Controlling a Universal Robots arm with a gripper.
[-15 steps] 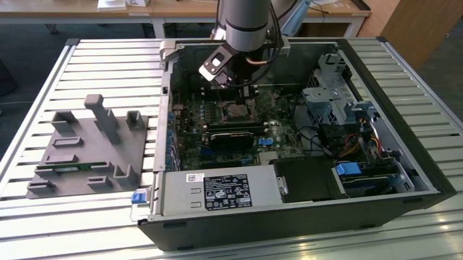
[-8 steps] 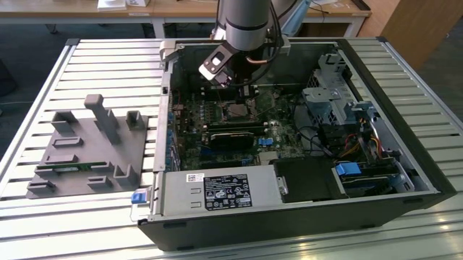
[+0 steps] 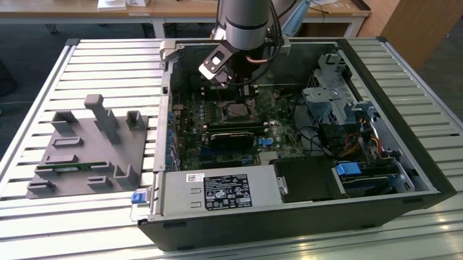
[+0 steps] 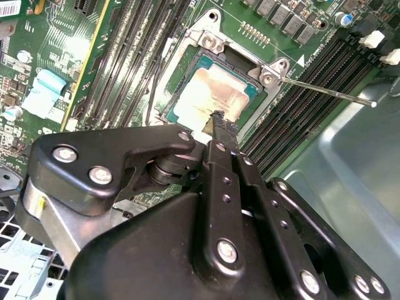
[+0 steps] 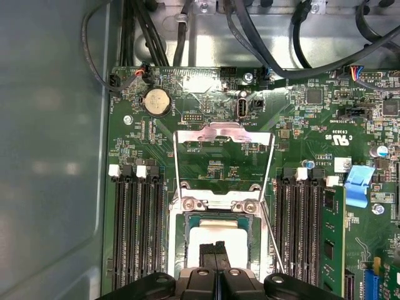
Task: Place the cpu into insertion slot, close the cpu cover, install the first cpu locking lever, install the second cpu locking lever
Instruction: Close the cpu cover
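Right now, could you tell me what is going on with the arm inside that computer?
The robot arm reaches down into the open computer case. Its hand, fingers together, is just over the cpu, which lies in the insertion slot. In the first wrist view the cpu cover stands raised, not closed over the chip. Whether the hand touches the chip I cannot tell.
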